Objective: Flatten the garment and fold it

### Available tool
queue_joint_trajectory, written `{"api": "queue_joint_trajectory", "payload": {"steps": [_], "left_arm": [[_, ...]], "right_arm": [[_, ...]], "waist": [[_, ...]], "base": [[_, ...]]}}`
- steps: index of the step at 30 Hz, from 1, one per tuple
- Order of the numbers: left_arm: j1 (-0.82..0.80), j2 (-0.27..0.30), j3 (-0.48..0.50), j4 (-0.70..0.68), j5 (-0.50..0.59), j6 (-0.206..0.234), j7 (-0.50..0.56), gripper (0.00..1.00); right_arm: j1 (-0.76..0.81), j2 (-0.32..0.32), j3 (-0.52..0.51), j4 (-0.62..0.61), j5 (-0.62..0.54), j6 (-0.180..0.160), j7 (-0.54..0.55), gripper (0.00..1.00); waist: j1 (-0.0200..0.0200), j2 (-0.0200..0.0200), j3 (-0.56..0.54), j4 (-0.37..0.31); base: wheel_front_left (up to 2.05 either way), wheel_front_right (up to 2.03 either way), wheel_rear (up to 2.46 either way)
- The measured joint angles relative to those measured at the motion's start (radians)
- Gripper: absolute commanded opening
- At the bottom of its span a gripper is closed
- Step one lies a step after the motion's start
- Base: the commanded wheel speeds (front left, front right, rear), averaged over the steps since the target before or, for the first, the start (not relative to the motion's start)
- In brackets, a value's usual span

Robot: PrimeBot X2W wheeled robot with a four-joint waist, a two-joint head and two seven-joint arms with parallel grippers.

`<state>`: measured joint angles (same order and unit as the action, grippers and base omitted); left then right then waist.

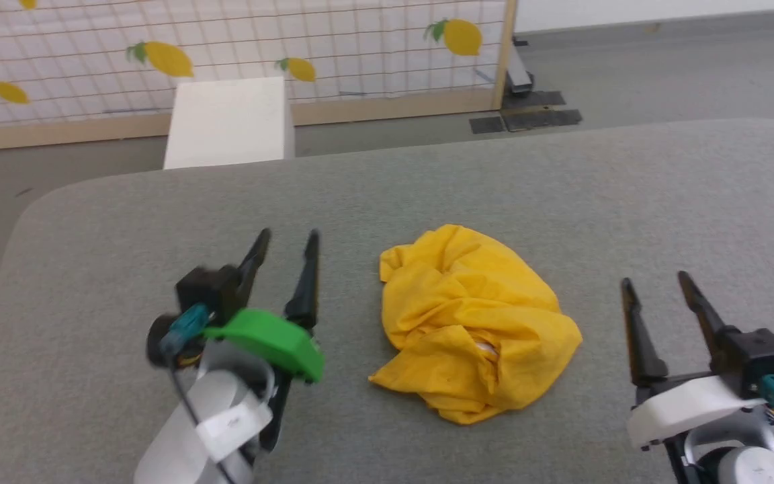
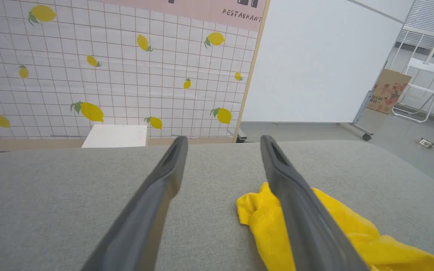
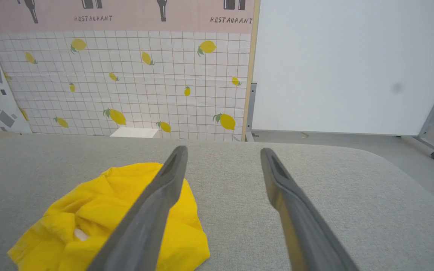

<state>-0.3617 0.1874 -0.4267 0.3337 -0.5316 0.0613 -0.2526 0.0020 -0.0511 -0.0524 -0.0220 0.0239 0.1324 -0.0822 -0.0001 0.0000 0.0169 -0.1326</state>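
Left gripper (image 1: 287,238): fingers apart, empty, near the garment's left side.
Right gripper (image 1: 654,281): fingers apart, empty, clear of the cloth.
Garment (image 1: 467,323): crumpled yellow heap mid-table, between the grippers (white bit peeks from a fold).
Handling: probably light, soft, floppy; pinch an outer edge.
Table (image 1: 125,222): grey woven top, rounded corners.
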Motion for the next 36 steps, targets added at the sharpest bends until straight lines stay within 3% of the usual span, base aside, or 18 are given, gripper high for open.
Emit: {"api": "queue_joint_trajectory", "payload": {"steps": [6,9,14,21,22,23,25,32,36], "left_arm": [[0.14,0.009,0.091,-0.138,0.067,0.024,-0.005,1.0],[0.197,-0.001,0.121,-0.17,0.086,0.024,-0.005,1.0],[0.244,-0.039,0.173,-0.19,0.129,0.01,-0.005,1.0],[0.244,-0.076,0.21,-0.192,0.153,-0.024,-0.005,1.0],[0.244,-0.081,0.216,-0.191,0.159,-0.027,-0.005,1.0],[0.244,-0.085,0.219,-0.19,0.167,-0.031,-0.005,1.0],[0.244,-0.091,0.225,-0.186,0.179,-0.036,-0.005,1.0],[0.245,-0.107,0.254,-0.17,0.193,-0.054,-0.005,1.0],[0.253,-0.113,0.27,-0.164,0.201,-0.067,-0.005,1.0]], "right_arm": [[-0.001,0.0,0.127,-0.023,-0.033,0.0,0.08,1.0],[-0.01,-0.005,0.21,-0.015,-0.039,0.0,0.18,1.0],[-0.06,-0.057,0.311,0.028,-0.005,0.0,0.475,1.0],[-0.145,-0.127,0.394,0.074,0.045,0.0,0.644,1.0],[-0.158,-0.134,0.404,0.081,0.055,0.0,0.657,0.83],[-0.168,-0.139,0.414,0.086,0.064,0.0,0.665,0.39],[-0.187,-0.154,0.443,0.09,0.079,0.0,0.67,0.0],[-0.216,-0.154,0.445,0.076,0.136,0.0,0.598,0.0],[-0.217,-0.127,0.344,0.031,0.143,0.0,0.531,0.0]], "waist": [[0.0,0.0,0.0,0.044],[0.0,0.0,0.007,0.064],[0.0,0.0,0.026,0.107],[0.0,0.0,0.059,0.151],[0.0001,0.0,0.064,0.156],[0.0001,0.0,0.069,0.16],[0.0,0.0,0.077,0.169],[0.0,0.0,0.081,0.178],[0.0,0.0,0.062,0.162]], "base": [[0.0,0.0,0.0],[0.0,0.0,0.0],[0.0,0.0,0.0],[0.0,0.0,0.0],[0.0,0.0,0.0],[0.0,0.0,0.0],[0.0,0.0,0.0],[0.0,0.0,0.0],[0.0,0.0,0.0]]}}
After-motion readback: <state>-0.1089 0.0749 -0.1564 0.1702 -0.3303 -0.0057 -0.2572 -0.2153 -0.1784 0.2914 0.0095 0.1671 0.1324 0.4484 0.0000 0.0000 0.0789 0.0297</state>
